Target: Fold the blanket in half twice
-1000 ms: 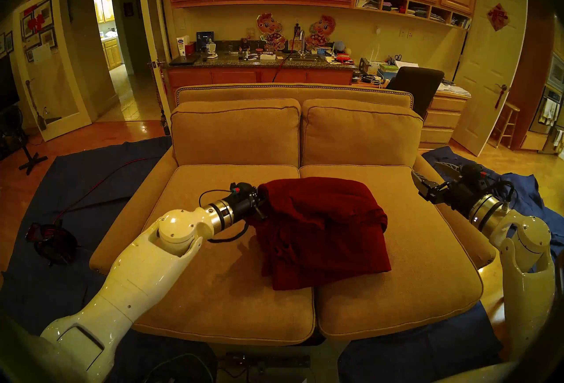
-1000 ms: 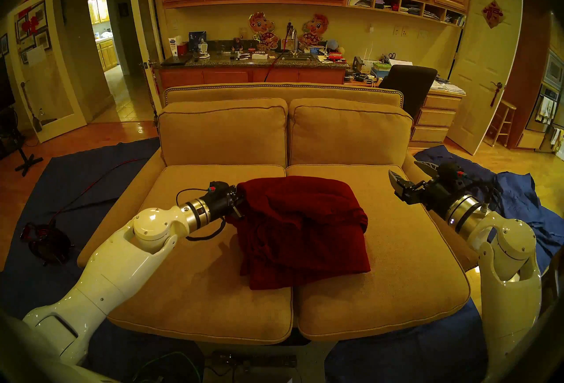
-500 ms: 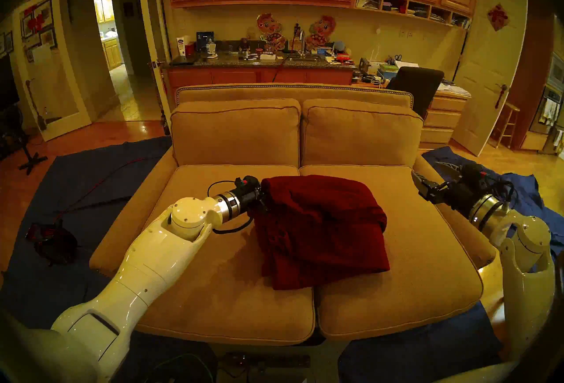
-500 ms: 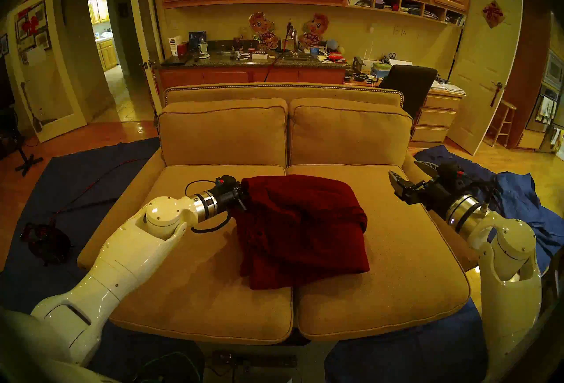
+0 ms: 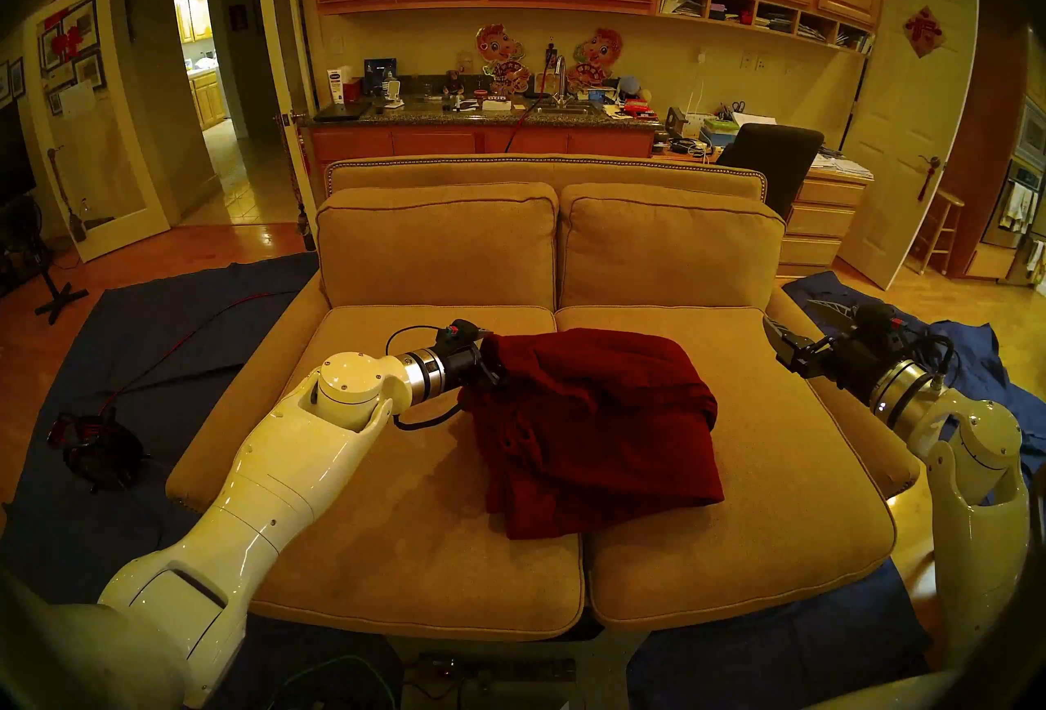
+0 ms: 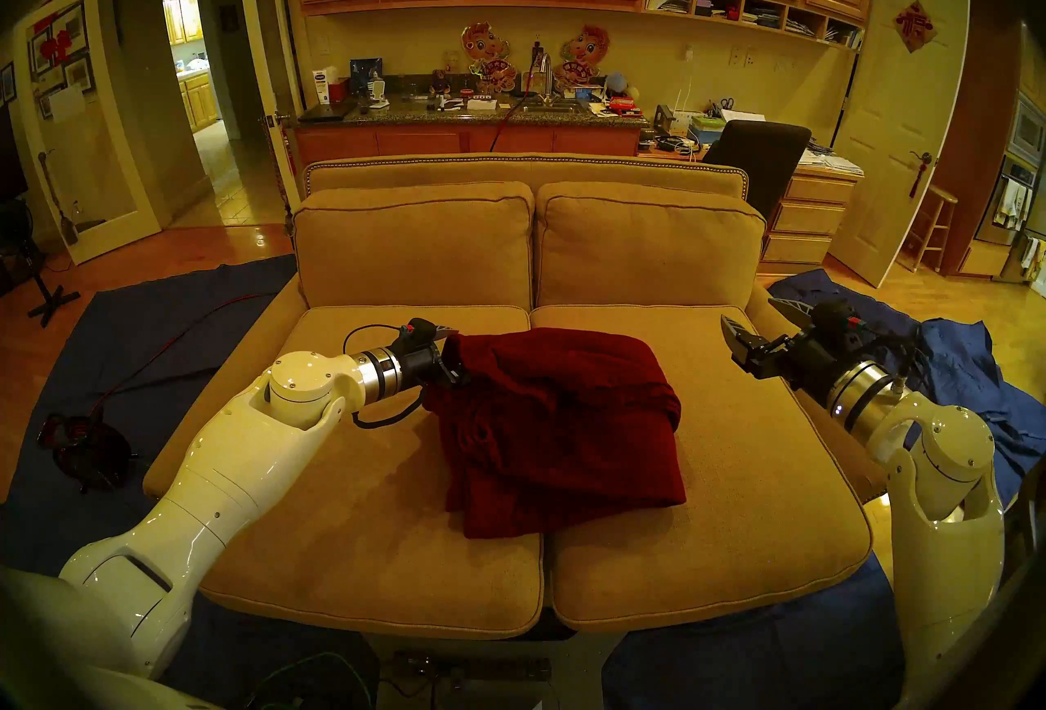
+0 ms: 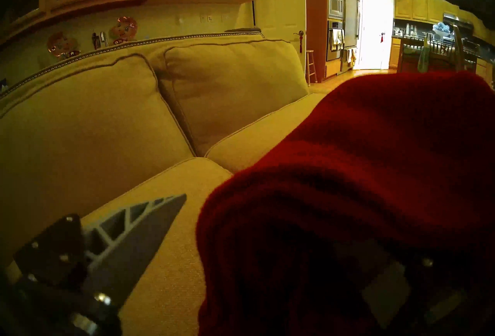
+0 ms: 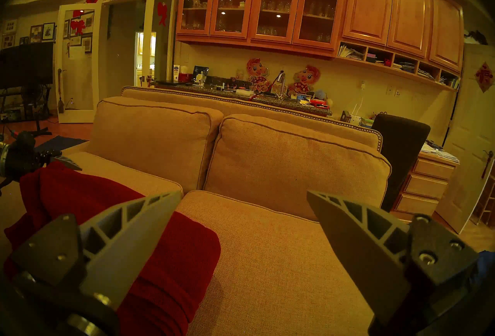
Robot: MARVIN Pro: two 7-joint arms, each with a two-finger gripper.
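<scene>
The dark red blanket (image 5: 600, 426) lies folded in a thick, rumpled stack across the middle of the tan sofa seat (image 5: 396, 550), also in the right head view (image 6: 560, 426). My left gripper (image 5: 491, 355) is open at the blanket's back left edge. In the left wrist view one finger (image 7: 128, 233) is bare over the seat, while the blanket (image 7: 348, 193) lies over the other and hides it. My right gripper (image 5: 788, 312) is open and empty above the sofa's right arm, apart from the blanket (image 8: 171, 260).
The sofa's two back cushions (image 5: 668, 250) stand behind the blanket. Dark blue cloths lie on the floor to the left (image 5: 141, 352) and right (image 5: 973, 369) of the sofa. A red cable reel (image 5: 96, 443) sits on the left cloth.
My left arm has moved right and a little back, and one of its fingers now shows bare beside the blanket. The blanket's left edge rose, then settled. The right arm has not moved.
</scene>
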